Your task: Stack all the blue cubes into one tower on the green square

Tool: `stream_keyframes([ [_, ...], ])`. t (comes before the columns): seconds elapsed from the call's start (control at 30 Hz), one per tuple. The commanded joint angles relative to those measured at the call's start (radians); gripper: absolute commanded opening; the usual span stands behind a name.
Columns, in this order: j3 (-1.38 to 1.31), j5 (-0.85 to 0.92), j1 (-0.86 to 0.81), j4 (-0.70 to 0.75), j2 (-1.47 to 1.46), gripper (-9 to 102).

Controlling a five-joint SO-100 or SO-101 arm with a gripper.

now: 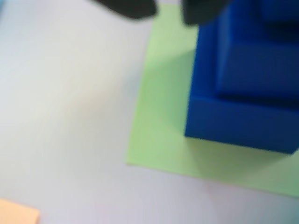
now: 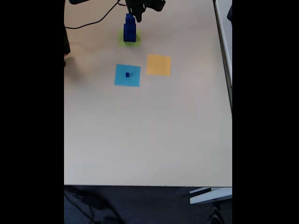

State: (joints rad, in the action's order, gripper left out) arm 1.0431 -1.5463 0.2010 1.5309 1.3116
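Observation:
A tower of three dark-blue cubes (image 2: pixel 130 29) stands on the green square (image 2: pixel 129 43) at the far end of the table. The blurred wrist view shows the large bottom cube (image 1: pixel 238 123) with a smaller cube (image 1: pixel 257 70) on it, set toward the right of the green square (image 1: pixel 159 135). The tiny blue cube (image 2: pixel 127 74) sits apart on the light-blue square (image 2: pixel 133 79). My gripper (image 2: pixel 136 14) hovers just above and right of the tower's top. In the wrist view its two dark fingertips (image 1: pixel 126 7) show; the gripper (image 1: pixel 168 9) is shut and holds nothing.
An orange-yellow square (image 2: pixel 159 65) lies right of the light-blue one; its corner (image 1: pixel 16 213) shows at the wrist view's bottom left. A black cable (image 2: pixel 88 22) runs along the far left. The table edge (image 2: pixel 231 93) is at the right.

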Motion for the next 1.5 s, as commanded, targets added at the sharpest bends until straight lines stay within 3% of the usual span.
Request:
stream_keyframes([
  [0.0,-0.046,-0.023,-0.018,0.014,0.107,0],
  [0.13,-0.255,-0.147,0.012,0.225,0.035,0],
  [0.63,-0.152,-0.334,0.086,0.233,0.061,0],
  [1.47,0.009,-0.44,0.17,0.232,0.192,0],
])
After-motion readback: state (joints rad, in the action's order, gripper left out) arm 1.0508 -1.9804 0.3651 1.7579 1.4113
